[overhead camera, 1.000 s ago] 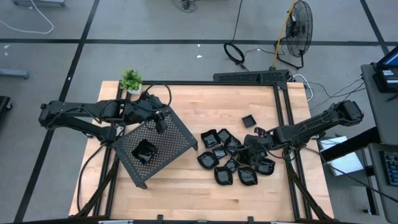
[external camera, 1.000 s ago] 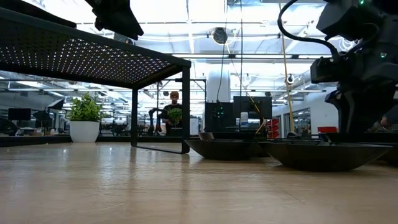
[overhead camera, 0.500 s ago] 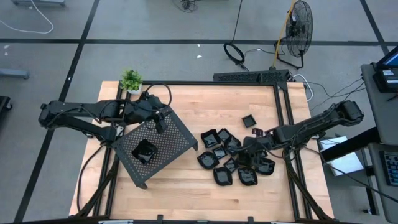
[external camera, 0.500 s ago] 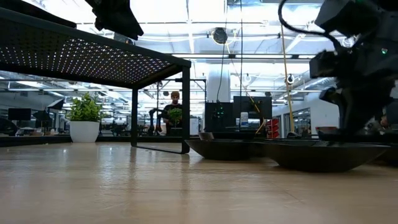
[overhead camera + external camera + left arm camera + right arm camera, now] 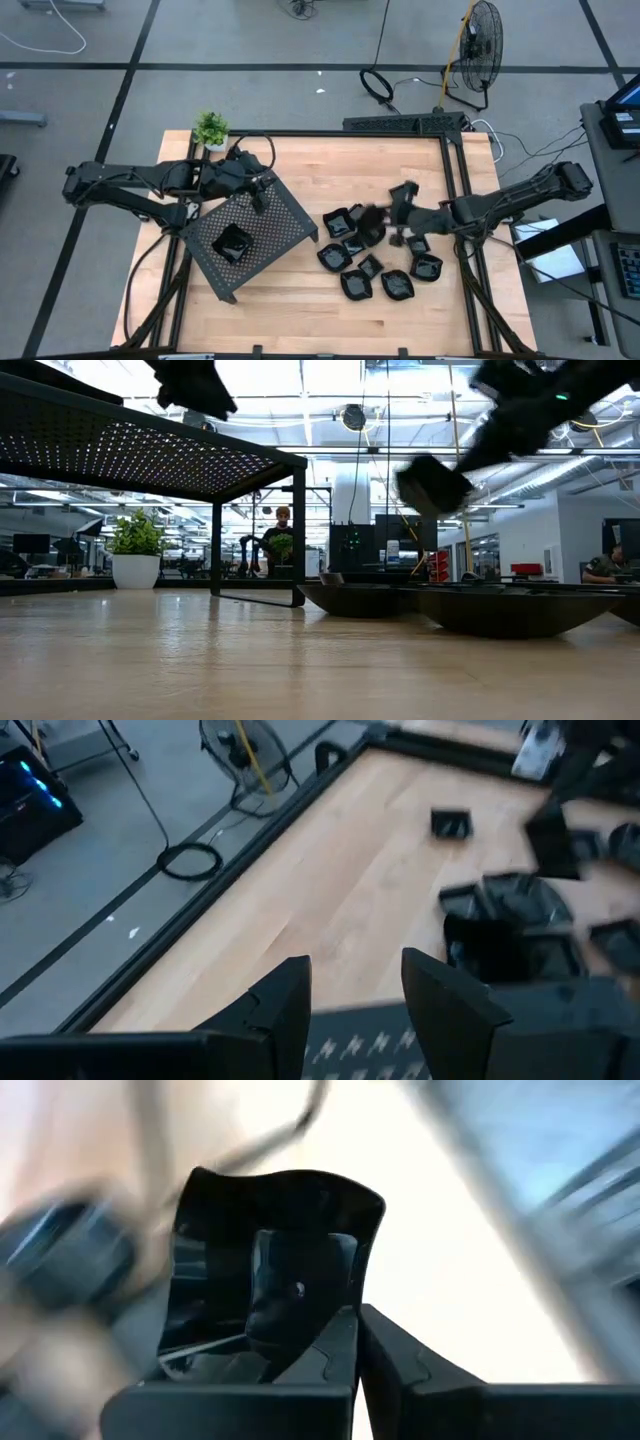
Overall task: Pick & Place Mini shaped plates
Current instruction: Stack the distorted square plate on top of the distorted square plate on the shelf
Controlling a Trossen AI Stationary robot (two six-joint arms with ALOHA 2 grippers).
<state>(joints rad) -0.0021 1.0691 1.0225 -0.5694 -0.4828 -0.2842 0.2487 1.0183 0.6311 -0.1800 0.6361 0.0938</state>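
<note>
The right hand [image 5: 378, 220] hangs above the worktop [image 5: 400, 310], its fingers [image 5: 335, 1355] pinched narrow on the rim of one mini shaped plate [image 5: 270, 1270], a glossy black dish with raised, curving walls. In the low view that held plate [image 5: 432, 484] hangs clear of the wood, tilted, with the right arm slanting up behind it. From above, the hand sits over the far edge of the heap of remaining plates [image 5: 385, 270], which lie clustered on the worktop's right half, some touching. One square plate [image 5: 401, 192] lies apart from the heap, toward the far side. Another plate [image 5: 233, 243] rests on top of the perforated tray [image 5: 280, 215], which stands raised on legs at the worktop's left.

The left hand [image 5: 256, 196] waits over the tray's far edge, its fingers [image 5: 285, 1005] partly open and holding nothing. A small potted plant [image 5: 210, 129] stands at the far left corner. Beyond the worktop, a person [image 5: 278, 535] shows in the room behind.
</note>
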